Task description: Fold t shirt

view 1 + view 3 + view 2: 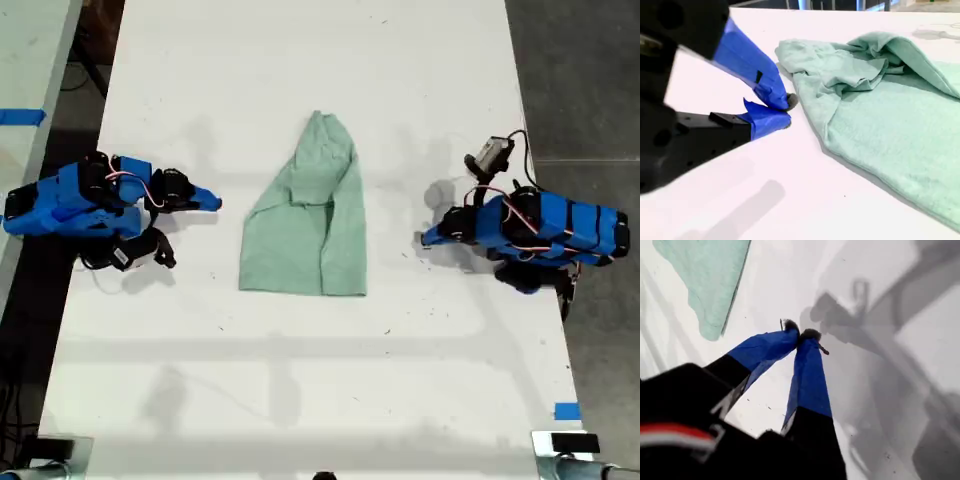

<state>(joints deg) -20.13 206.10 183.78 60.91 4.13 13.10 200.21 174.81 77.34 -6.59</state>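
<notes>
Subject: the t shirt [305,235], a small wrinkled garment of pale mint-green cloth. It lies flat near the middle of the white table [300,390]. Its long axis runs from the exterior view's top, where it narrows to a bunched point, to the exterior view's bottom, where it ends in a wide straight edge. One long side is already lapped over the body, so the fold appears partly made. My first gripper [213,203] rests on the exterior view's left, with its blue jaws clenched tip to tip on nothing. My second gripper [425,238] rests on the exterior view's right, likewise pinched together and empty. Each points inward at a long edge of the garment and stands near it but apart, the one on the left nearer. Judgement: the next fold calls for a reach across the short axis, or toward the narrow end. The second wrist view shows the raised, rumpled lap and the near edge lying flush on the table, detail flattened in the exterior view. The first wrist view shows only one cloth corner.
</notes>
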